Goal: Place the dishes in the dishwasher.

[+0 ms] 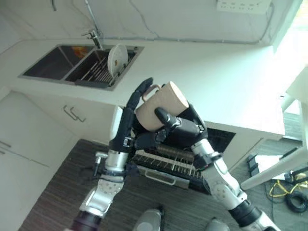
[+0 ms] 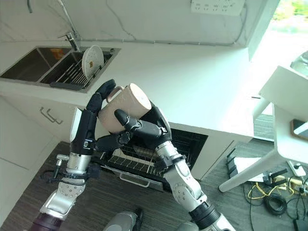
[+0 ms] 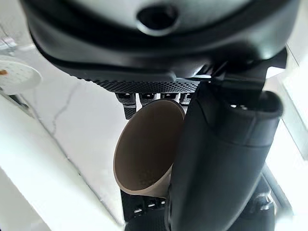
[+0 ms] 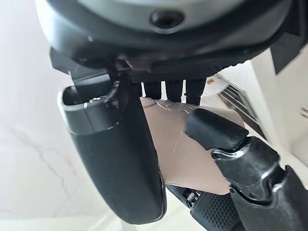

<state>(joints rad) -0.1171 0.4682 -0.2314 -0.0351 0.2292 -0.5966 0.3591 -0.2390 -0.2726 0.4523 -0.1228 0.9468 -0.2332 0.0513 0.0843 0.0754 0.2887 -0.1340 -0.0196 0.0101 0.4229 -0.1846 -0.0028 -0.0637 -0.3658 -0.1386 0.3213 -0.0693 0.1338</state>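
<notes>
A beige mug (image 1: 161, 108) is held in the air between both hands, tilted on its side above the open dishwasher rack (image 1: 168, 163). My left hand (image 1: 126, 122) lies along the mug's left side, fingertips bent at its handle and thumb under it. My right hand (image 1: 185, 130) grips it from the right, thumb curled over the front. In the left wrist view the mug's mouth (image 3: 144, 149) sits between thumb and fingers. The right wrist view has the mug's wall (image 4: 183, 149) in the same kind of grip. A white plate (image 1: 117, 60) stands upright in the sink rack.
The double sink (image 1: 53, 65) with its faucet (image 1: 94, 36) is set in the white counter (image 1: 207, 82) at the back left. Cabinet fronts with a handle (image 1: 72, 114) stand left of the dishwasher. A white table (image 2: 288, 96) is at the right.
</notes>
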